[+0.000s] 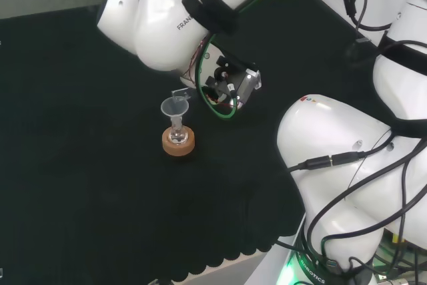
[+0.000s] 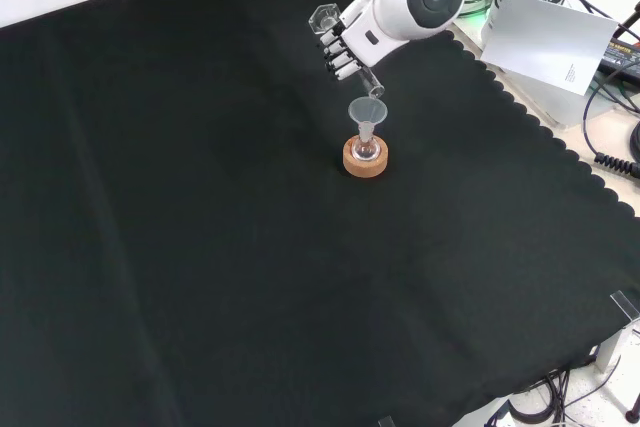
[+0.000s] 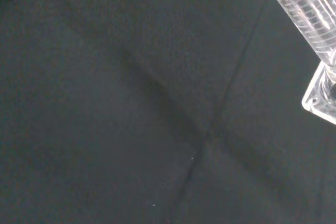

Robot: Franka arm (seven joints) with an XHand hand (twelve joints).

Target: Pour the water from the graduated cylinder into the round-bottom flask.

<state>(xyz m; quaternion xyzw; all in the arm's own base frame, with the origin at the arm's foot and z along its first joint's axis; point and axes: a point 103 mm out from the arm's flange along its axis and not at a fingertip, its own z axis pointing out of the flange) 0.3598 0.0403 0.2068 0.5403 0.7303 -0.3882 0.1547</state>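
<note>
Clear graduated cylinder, tilted, in hand

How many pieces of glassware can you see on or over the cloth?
3. A round-bottom flask on its cork ring, a funnel in the flask's neck, and a graduated cylinder tilted in the hand above. More clear pieces may go unseen.

A small clear round-bottom flask sits in a tan cork ring stand on the black cloth, toward its far edge in the front view. A clear plastic funnel stands in the flask's neck. The tilted clear graduated cylinder hangs just above the funnel.
</note>
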